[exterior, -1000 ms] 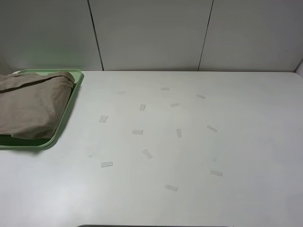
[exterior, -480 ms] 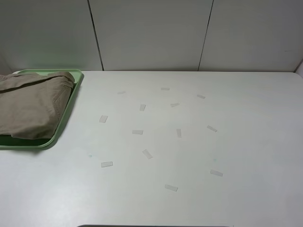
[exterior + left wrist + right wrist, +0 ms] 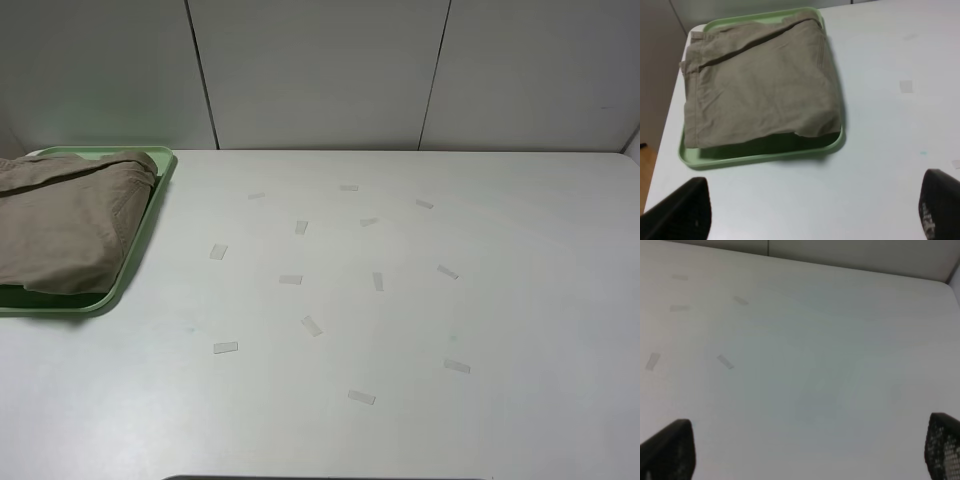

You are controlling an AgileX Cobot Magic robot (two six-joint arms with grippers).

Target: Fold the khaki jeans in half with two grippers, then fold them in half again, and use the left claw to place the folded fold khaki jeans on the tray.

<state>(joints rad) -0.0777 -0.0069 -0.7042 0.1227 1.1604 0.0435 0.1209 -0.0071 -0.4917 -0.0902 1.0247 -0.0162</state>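
Note:
The khaki jeans (image 3: pixel 65 225) lie folded on the mint-green tray (image 3: pixel 140 258) at the table's far left; the left wrist view shows the same bundle (image 3: pixel 757 85) filling the tray (image 3: pixel 765 159), one corner draped over its rim. Neither arm appears in the high view. My left gripper (image 3: pixel 812 212) hovers over bare table short of the tray, open, with nothing between its black fingertips (image 3: pixel 682 212). My right gripper (image 3: pixel 805 452) is open too, above bare white table, its fingertips (image 3: pixel 670 450) wide apart.
Several small pieces of clear tape (image 3: pixel 311 325) are stuck across the middle of the white table (image 3: pixel 400 300). A panelled wall (image 3: pixel 320 70) stands behind the table's far edge. In the left wrist view the table's side edge (image 3: pixel 667 130) runs close beside the tray.

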